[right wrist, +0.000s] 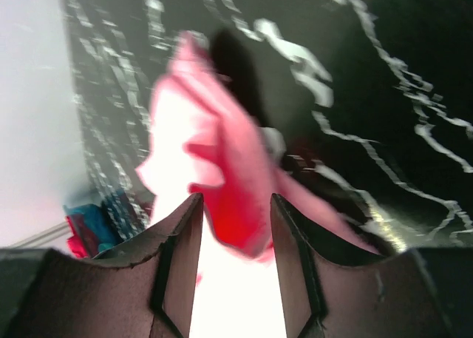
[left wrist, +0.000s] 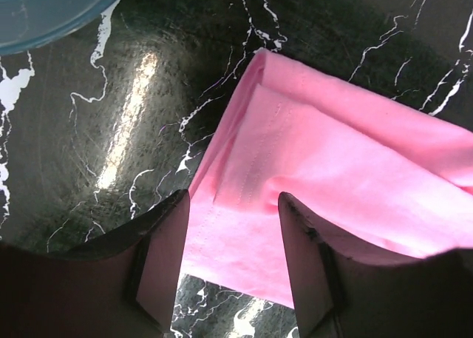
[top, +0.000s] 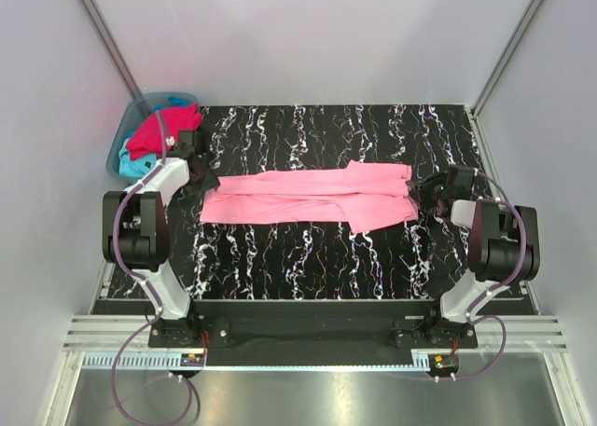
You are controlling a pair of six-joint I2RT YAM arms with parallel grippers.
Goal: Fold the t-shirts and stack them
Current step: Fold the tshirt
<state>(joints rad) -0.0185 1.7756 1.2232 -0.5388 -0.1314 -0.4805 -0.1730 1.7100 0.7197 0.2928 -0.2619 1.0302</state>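
**Item 1: pink tee** [top: 308,196]. Folded into a long strip, flat across the middle of the desk [top: 308,267]. Its long axis runs from left edge to right edge.

**Item 2: my left jaws.** At the strip's left end, standing wide. The tee's corner lies on the desk in the gap, ungripped.

**Item 3: my right jaws.** At the right end, parted. Bunched cloth sits in the gap, too blurred to tell contact.

**Item 4: red tee** [top: 160,132] and **turquoise tee** [top: 135,165]. Heaped in the tub [top: 140,104] at the far left corner, nearer my left arm.

**Judgement:** the next fold likely runs along that axis, with 1 end nearest each arm.
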